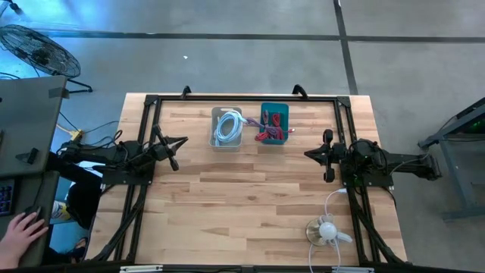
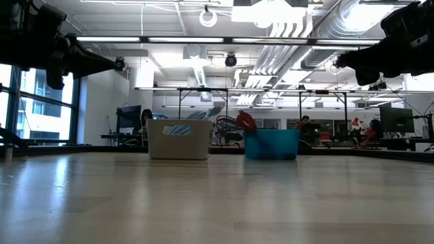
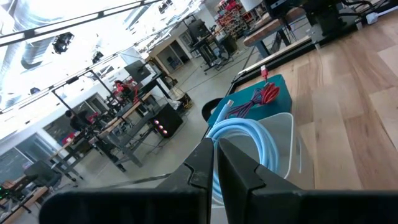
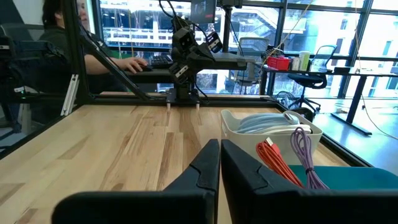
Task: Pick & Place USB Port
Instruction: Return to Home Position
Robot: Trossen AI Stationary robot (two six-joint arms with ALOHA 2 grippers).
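Note:
A white bin [image 1: 226,128] holding a coiled pale blue cable [image 3: 245,140] and a teal bin [image 1: 273,123] holding red and purple cables [image 4: 283,163] stand side by side near the table's far edge. My left gripper [image 1: 182,141] hangs above the table left of the white bin, fingers shut on nothing. My right gripper [image 1: 309,154] hovers right of the teal bin, fingers shut and empty. In the low view both bins [image 2: 179,139] [image 2: 271,144] rest on their bases on the wood.
A small white fan [image 1: 326,230] with its cord lies near the table's near right corner. A black frame rail [image 1: 242,98] runs along the far edge behind the bins. A person's hand [image 1: 23,226] rests on a desk left of the table.

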